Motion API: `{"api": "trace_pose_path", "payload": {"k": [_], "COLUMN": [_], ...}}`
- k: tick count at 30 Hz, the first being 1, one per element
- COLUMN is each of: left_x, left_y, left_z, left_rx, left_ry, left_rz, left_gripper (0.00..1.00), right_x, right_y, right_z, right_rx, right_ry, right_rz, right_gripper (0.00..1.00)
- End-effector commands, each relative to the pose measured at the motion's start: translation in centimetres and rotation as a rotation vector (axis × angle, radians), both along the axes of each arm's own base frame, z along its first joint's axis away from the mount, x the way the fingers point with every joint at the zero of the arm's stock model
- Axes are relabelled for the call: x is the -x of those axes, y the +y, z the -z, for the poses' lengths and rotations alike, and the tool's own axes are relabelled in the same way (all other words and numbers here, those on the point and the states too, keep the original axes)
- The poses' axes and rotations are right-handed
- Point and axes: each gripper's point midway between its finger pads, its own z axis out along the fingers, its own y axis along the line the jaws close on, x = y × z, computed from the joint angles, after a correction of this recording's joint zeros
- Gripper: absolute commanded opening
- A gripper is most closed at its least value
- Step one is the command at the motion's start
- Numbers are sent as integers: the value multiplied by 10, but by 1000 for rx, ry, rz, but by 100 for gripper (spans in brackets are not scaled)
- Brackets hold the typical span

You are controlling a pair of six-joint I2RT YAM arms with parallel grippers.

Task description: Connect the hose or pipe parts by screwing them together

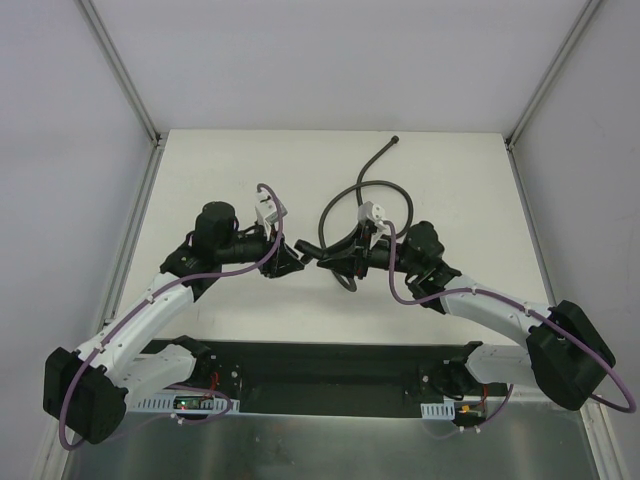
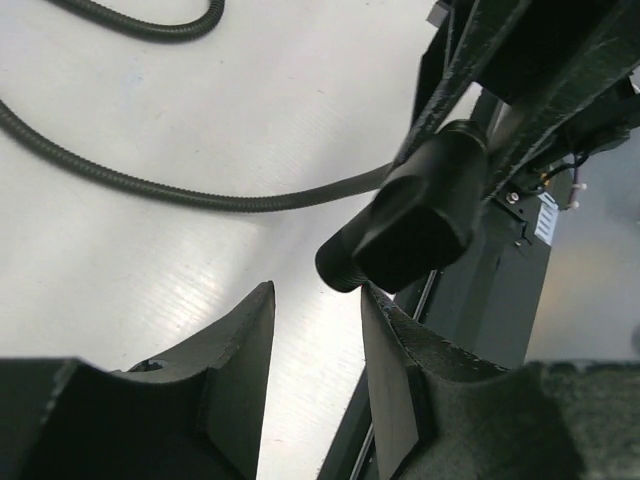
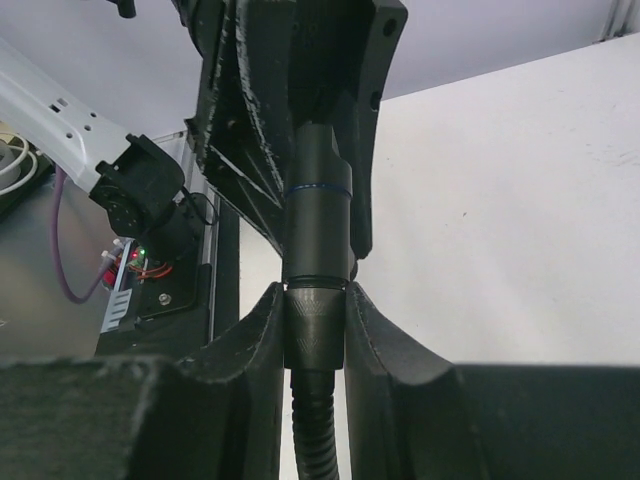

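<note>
My right gripper (image 3: 314, 295) is shut on the knurled end nut (image 3: 315, 325) of the dark-grey ribbed hose (image 3: 312, 430). The black fitting (image 3: 318, 200) sits in line on top of that nut. In the left wrist view the fitting (image 2: 420, 205) hangs just past my left gripper (image 2: 318, 292), its threaded end touching the right fingertip (image 2: 375, 300). The left jaws stand apart with nothing between them. From above, both grippers (image 1: 292, 260) (image 1: 335, 262) meet at mid-table around the fitting (image 1: 310, 250). The hose (image 1: 345, 195) loops back to a free end (image 1: 395, 142).
The white table (image 1: 200, 180) is bounded by metal frame posts at its back corners. A black base rail (image 1: 330, 365) runs along the near edge. Hose loops (image 2: 150, 187) lie on the table right of the left gripper. Purple cables follow both arms.
</note>
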Motion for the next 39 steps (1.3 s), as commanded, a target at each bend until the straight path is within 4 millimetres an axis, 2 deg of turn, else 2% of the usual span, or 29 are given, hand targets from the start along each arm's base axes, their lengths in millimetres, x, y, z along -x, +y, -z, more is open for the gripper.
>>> {"api": "trace_pose_path", "payload": {"k": [1,10,14,15,16,17,18,19,20,22,23,25,27,29,30,33,39], "left_x": [-16,-33,-45,-49,-48,-56,-58,-59,-50,-51,-45,-30,-20,-15,-14,-13,-15], "left_y": [3,5,10,14,21,31,41,50,59,68,67,52,37,28,22,14,5], "left_z": [0,-8,-13,-14,-5,-5,-1,4,7,0,-1,-13,-27,-31,-39,-40,-39], "left_rx": [-34,-35,-32,-24,-56,-80,-94,-118,-163,-143,-130,-36,42,78,116,156,218], "left_ry": [-77,-65,-35,4,56,77,154,202,279,403,466,612,708,769,799,855,889], "left_rz": [-60,-159,-260,-308,-352,-430,-513,-560,-592,-666,-664,-602,-531,-488,-447,-403,-356], "left_gripper": [37,41,46,50,52,55,63,66,68,73,73,77,78,79,79,80,79], "right_x": [13,21,21,19,15,14,11,8,7,0,-2,-9,-14,-11,-13,-10,-3], "right_y": [0,5,6,6,5,3,3,2,0,-3,-5,-9,-10,-12,-11,-11,-6], "right_z": [-58,-46,-31,-28,-25,-20,-17,-14,-9,-5,-3,-1,4,6,4,-2,-7], "right_rx": [-148,-132,-95,-86,-74,-53,-39,-20,9,41,55,70,115,141,173,218,290], "right_ry": [-107,-62,-50,-53,-78,-76,-86,-131,-127,-209,-230,-294,-418,-546,-668,-840,-988], "right_rz": [-68,-142,-156,-138,-124,-114,-97,-86,-77,-41,-28,21,55,86,131,179,221], "right_gripper": [1,1,1,1,1,1,1,1,1,1,1,1,1,1,1,1,1]}}
